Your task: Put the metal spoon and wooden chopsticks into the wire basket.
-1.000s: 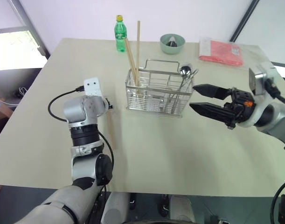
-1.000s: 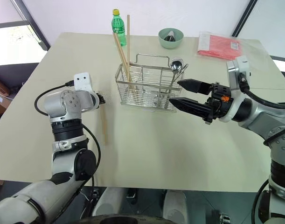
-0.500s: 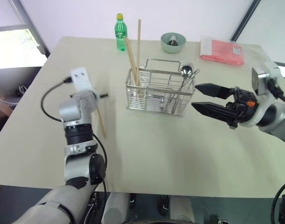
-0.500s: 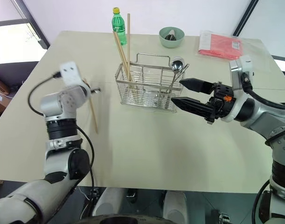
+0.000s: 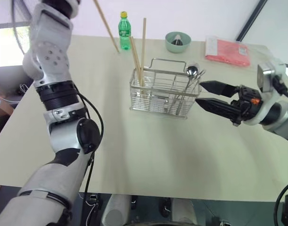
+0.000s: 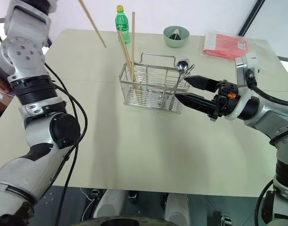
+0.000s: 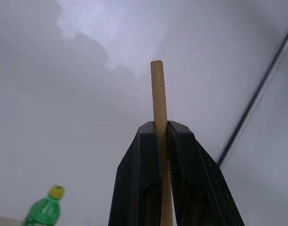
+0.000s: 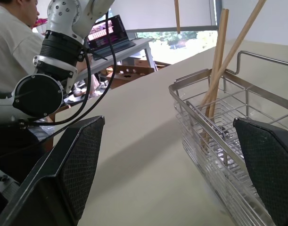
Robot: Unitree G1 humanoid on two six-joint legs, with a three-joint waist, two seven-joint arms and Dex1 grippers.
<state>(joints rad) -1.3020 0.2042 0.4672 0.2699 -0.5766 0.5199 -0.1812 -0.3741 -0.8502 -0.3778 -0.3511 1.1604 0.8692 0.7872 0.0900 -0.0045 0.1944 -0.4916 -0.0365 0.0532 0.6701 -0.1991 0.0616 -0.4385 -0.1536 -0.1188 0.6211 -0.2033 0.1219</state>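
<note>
Left pincer (image 7: 163,155), clamped shut on one light-brown wooden chopstick (image 5: 106,26), has lifted it off the beige tabletop (image 5: 148,141), high left of the silver wire basket (image 5: 163,92). Two chopsticks and metal spoon (image 5: 191,73) already inside. Right pincer (image 5: 206,96) wide open, empty, beside basket. Judgement: insertion remains.

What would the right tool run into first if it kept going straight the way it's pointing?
Most likely the wire basket: the open right tool points at its near end, where the metal spoon stands, though depth is unclear.
</note>
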